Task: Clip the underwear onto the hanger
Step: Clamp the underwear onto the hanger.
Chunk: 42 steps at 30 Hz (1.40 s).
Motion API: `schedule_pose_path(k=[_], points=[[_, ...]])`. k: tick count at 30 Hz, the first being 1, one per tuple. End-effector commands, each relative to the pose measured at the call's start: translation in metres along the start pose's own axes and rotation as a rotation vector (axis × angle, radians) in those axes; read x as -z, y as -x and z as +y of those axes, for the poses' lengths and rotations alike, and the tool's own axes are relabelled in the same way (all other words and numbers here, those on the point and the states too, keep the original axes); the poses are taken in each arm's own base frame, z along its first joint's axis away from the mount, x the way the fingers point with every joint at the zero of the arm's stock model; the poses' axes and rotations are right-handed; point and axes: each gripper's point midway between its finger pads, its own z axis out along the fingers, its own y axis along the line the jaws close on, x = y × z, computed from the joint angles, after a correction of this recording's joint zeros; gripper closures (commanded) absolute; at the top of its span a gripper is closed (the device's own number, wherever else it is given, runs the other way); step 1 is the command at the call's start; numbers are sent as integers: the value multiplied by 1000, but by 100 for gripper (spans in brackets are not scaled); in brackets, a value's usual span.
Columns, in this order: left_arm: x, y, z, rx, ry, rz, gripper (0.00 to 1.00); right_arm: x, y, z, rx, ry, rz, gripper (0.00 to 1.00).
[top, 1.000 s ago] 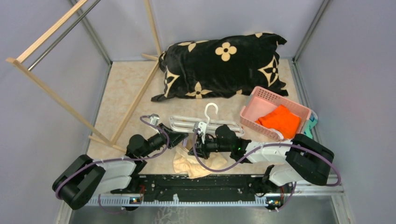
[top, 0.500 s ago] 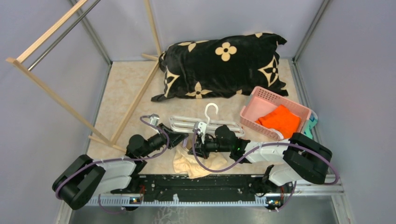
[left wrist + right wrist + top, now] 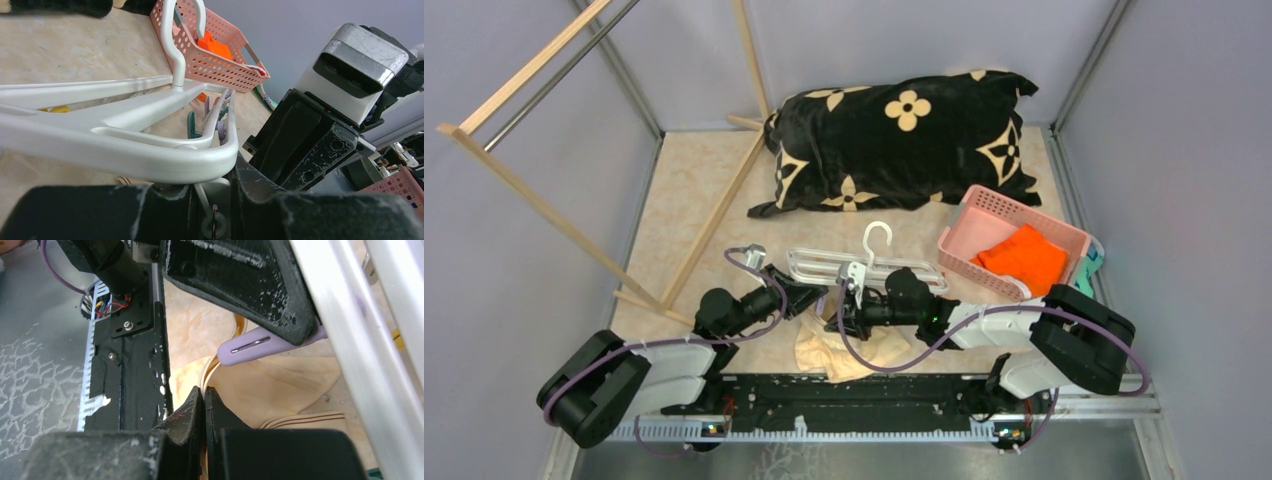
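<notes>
The white hanger [image 3: 894, 264] is held up off the table in front of both arms, hook pointing away. The beige underwear [image 3: 824, 352] lies crumpled just near of it. My left gripper [image 3: 816, 297] is at the hanger's near left corner. In the left wrist view it [image 3: 212, 186] is shut on a pale clip hanging under the frame [image 3: 125, 145]. The right wrist view shows one of its fingers [image 3: 240, 285] pressing a purple clip [image 3: 260, 346]. My right gripper [image 3: 204, 395] is shut on the edge of the underwear [image 3: 280, 380], just below that clip.
A pink basket [image 3: 984, 213] with an orange cloth [image 3: 1024, 258] stands at the right. A black patterned pillow [image 3: 904, 140] lies at the back. A wooden rack [image 3: 554, 215] leans at the left. The arms' base rail [image 3: 854, 395] is close on the near side of the underwear.
</notes>
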Motion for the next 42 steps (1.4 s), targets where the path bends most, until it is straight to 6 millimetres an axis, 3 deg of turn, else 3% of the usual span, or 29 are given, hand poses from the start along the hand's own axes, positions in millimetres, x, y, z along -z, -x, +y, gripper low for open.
schedule_pose_path(k=[1, 14, 32, 42], points=[[2, 6, -13, -19, -64, -20, 100, 3, 39, -2, 70, -21, -136, 100], [2, 6, -15, -21, -72, -22, 100, 2, 20, -21, 9, -119, -84, 100], [3, 6, -16, -25, -75, -18, 100, -6, 17, -24, -14, -122, -63, 100], [3, 5, -14, -28, -66, -14, 100, -1, 25, -21, -1, -117, -94, 100]])
